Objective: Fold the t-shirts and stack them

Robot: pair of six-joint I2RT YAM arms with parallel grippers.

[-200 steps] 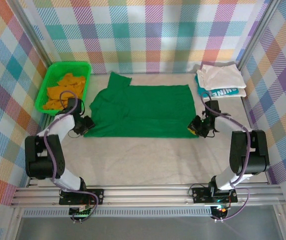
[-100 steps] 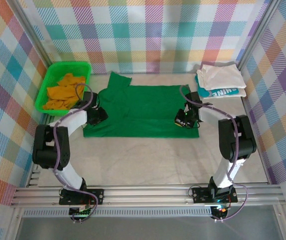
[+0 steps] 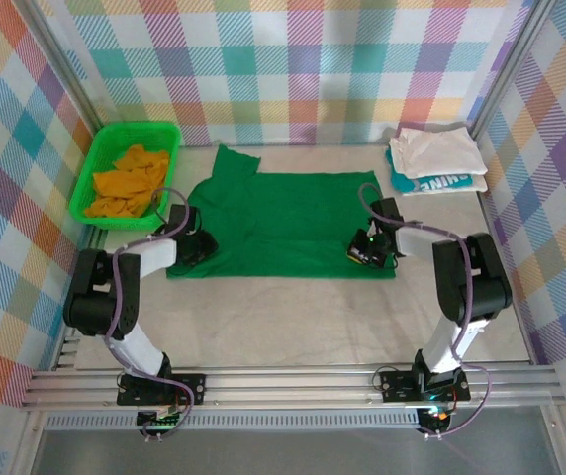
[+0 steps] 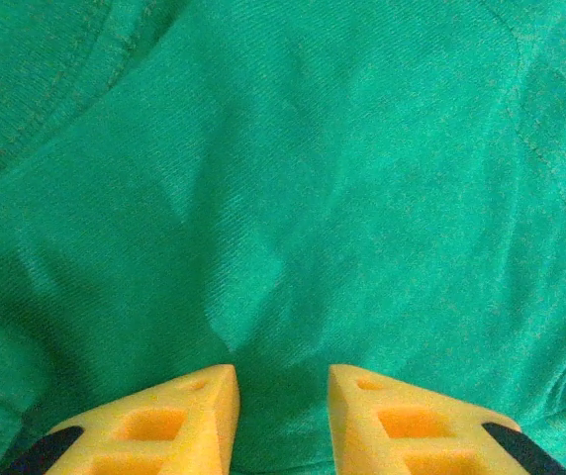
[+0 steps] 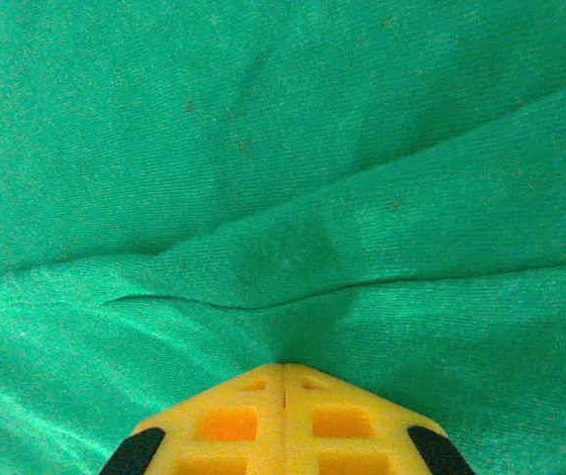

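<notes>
Top external view: the table (image 3: pixel 283 327) carries the dark green t-shirt (image 3: pixel 283 213), lying flat across its middle with the collar end toward the left arm and the hem toward the right. It lies already folded lengthwise, with only one sleeve sticking out at the far side, and both arms have come to its near edge, one at each end, which suits lifting that edge evenly.

At the far left corner sits the bright green basket (image 3: pixel 140 125), holding the crumpled orange t-shirt (image 3: pixel 125 183), waiting for its turn. At the far right corner, well apart from the work, the white t-shirt (image 3: pixel 436 150) lies folded on top of the teal t-shirt (image 3: pixel 443 183), the start of the stack.

Over the hem end, the right gripper (image 3: pixel 362 252) has its yellow fingers (image 5: pixel 234 416) pressed together, with a ridge of green cloth running into the tips, so it looks clamped on the shirt. At the collar end, the left gripper (image 3: pixel 196 247) has its fingers (image 4: pixel 189 406) apart over the cloth; whether any fabric is caught between them cannot be told.
</notes>
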